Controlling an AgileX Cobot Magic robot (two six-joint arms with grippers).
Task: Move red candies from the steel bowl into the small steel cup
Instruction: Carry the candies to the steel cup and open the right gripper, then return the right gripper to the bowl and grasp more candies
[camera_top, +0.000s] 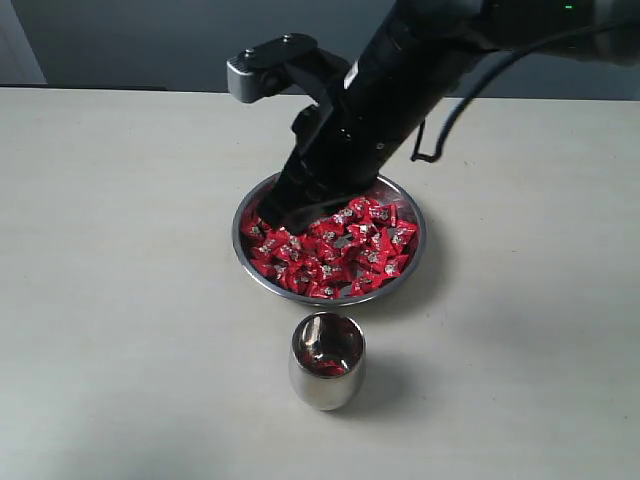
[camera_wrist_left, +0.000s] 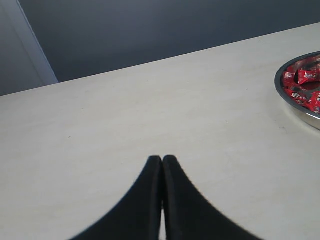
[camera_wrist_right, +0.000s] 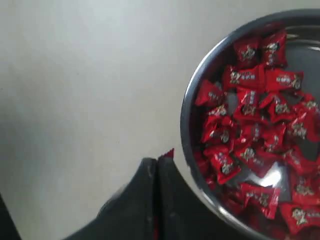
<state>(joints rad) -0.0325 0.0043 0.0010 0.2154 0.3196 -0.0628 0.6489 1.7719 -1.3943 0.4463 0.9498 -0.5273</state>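
Note:
The steel bowl (camera_top: 421, 236) sits mid-table, filled with red candies (camera_top: 335, 250). My right gripper (camera_top: 277, 216) hangs at the bowl's left rim. In the right wrist view this gripper (camera_wrist_right: 157, 161) is shut, and a corner of a red candy (camera_wrist_right: 168, 153) pokes out between its fingertips, beside the bowl's rim (camera_wrist_right: 186, 115) and the candies (camera_wrist_right: 255, 125). The small steel cup (camera_top: 327, 362) stands upright in front of the bowl, with something red inside. My left gripper (camera_wrist_left: 162, 159) is shut on nothing over bare table, with the bowl's edge (camera_wrist_left: 295, 107) off to one side.
The pale table (camera_top: 120, 300) stretches around bowl and cup. The right arm's black body (camera_top: 390, 90) slants over the bowl's back half and hides it. A dark wall (camera_wrist_left: 150, 30) runs behind the table's far edge.

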